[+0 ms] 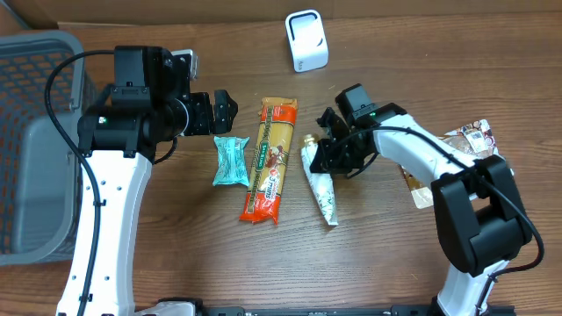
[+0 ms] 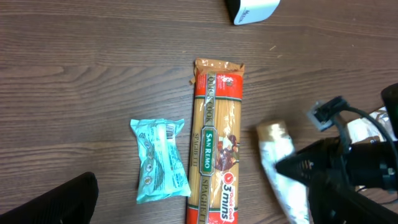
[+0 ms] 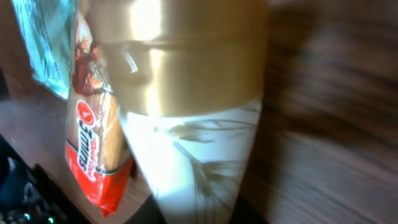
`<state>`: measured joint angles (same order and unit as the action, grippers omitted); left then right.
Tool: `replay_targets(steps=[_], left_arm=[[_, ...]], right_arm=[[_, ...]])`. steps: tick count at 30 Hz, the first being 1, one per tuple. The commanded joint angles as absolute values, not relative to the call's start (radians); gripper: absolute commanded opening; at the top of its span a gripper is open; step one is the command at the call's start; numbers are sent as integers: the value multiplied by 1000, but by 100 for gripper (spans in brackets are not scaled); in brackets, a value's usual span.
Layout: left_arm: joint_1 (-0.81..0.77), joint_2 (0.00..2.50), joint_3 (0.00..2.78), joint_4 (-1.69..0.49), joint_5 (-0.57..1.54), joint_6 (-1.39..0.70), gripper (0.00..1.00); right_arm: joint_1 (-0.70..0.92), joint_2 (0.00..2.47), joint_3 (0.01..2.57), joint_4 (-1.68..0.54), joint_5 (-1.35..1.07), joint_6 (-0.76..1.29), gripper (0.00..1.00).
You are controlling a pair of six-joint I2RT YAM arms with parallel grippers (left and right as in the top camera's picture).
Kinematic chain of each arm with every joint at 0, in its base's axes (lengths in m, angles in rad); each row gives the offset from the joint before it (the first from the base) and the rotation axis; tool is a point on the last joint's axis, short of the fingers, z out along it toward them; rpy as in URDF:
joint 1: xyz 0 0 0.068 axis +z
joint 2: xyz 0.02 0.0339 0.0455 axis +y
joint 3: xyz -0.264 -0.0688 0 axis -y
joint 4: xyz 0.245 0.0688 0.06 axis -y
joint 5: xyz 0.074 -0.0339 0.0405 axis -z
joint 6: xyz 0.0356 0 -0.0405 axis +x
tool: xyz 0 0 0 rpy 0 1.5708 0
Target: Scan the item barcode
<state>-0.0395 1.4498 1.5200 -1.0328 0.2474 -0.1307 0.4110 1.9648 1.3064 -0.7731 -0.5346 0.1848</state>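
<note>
Jaws of my left gripper (image 1: 225,111) stand spread above a crinkly teal packet (image 1: 231,161) and stiff spaghetti pack (image 1: 270,160), then the tube (image 1: 325,198), a glossy white cone, likely soft and light, is tilted, cap end up, best pinched by its hard gold cap (image 1: 309,140), below which my right gripper (image 1: 325,153) sits, gripping or not I cannot tell.

Glossy plastic spaghetti packet (image 1: 270,160), shiny gold-capped white tube (image 1: 321,189), matt wood-grain table (image 1: 378,259).

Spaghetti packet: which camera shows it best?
Left wrist: the spaghetti packet is large and sharp, label readable, only its lower end cropped. Overhead shows it whole but small. Right wrist catches a good part of it, "3 mins" readable, beside the white tube.
</note>
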Motion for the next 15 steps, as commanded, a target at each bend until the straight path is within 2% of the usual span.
replay_targets(steps=[1,4,13,15], left_arm=[[-52,1453,1525,-1032,252,-115,99],[-52,1453,1525,-1032,252,-115,100],[-52,1453,1525,-1032,252,-115,100],[-52,1453,1525,-1032,252,-115,100]], right_arm=[[397,1961,1301,-776,-467,182,35],[394,1961,1301,-796,-363,182,50],[385,1960,1359,-886,-179,148,53],[385,1960,1393,-936,-85,148,57]])
